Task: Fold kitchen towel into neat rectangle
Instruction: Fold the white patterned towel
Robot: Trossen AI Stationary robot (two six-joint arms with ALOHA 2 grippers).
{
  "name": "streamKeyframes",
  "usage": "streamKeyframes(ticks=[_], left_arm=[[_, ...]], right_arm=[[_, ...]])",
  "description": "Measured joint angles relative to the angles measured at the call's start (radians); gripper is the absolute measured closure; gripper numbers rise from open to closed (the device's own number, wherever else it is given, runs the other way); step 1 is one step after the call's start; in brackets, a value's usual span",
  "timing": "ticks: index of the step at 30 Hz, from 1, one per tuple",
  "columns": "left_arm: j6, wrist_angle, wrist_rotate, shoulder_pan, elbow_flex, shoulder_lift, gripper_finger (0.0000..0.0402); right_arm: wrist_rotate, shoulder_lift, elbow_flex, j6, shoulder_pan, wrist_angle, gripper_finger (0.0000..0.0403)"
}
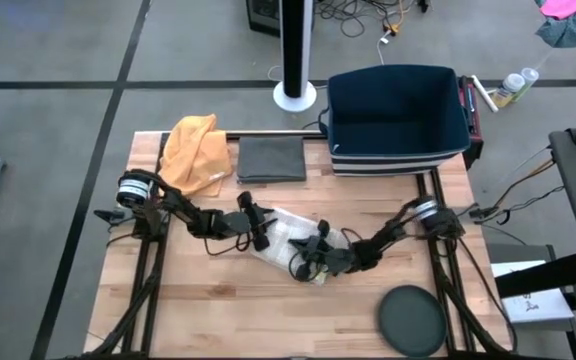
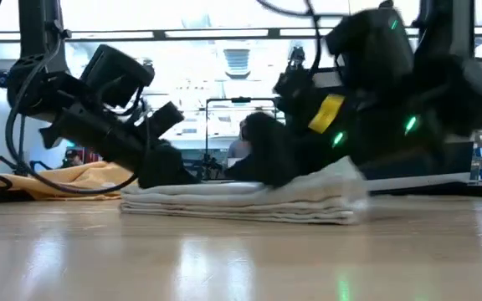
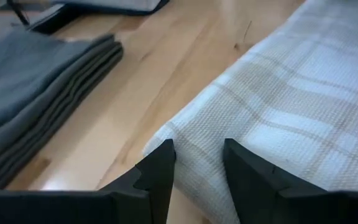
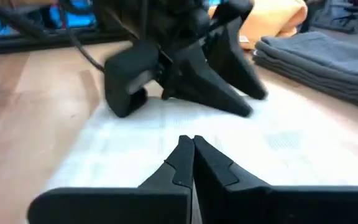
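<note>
A pale butcher-block wooden table (image 1: 228, 300) carries everything, and at its far right edge sits a large navy fabric bin (image 1: 398, 118) with a striped base. Near the front right corner lies a round, flat dark grey disc (image 1: 412, 320). At the far left of the table a crumpled orange-yellow cloth (image 1: 196, 150) is heaped, and just beside it a neatly folded dark grey towel (image 1: 271, 159) lies flat; the left wrist view shows that same grey stack well apart from the task cloth. The white kitchen towel with faint tan plaid lines (image 1: 290, 233) lies at the middle of the table, folded into several flat layers, as the low view shows in its stacked edges (image 2: 249, 203). The left gripper (image 1: 257, 229) reaches in from the left and rests low on the towel's left end, its two dark fingers (image 3: 160, 171) standing parted over the towel's corner, with cloth showing in the gap between them. The right gripper (image 1: 315, 254) comes in from the right and sits on the towel's near right part, its fingers (image 4: 182, 158) pressed fully together with nothing between them, tips down on the white weave.
</note>
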Motion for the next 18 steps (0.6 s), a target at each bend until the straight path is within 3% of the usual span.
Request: streamKeyframes(ticks=[4, 8, 18], left_arm=[[-0.073, 0.003, -0.005, -0.015, -0.06, -0.02, 0.0274], [-0.109, -0.003, -0.008, -0.061, -0.101, -0.056, 0.0287], [-0.265, -0.341, -0.136, -0.23, -0.203, -0.332, 0.0307]], right_arm=[[-0.018, -0.127, -0.033, 0.005, -0.015, -0.169, 0.0403], [-0.049, -0.133, -0.029, -0.039, -0.038, -0.15, 0.0403], [-0.198, 0.109, 0.058, 0.08, -0.102, -0.032, 0.0403]])
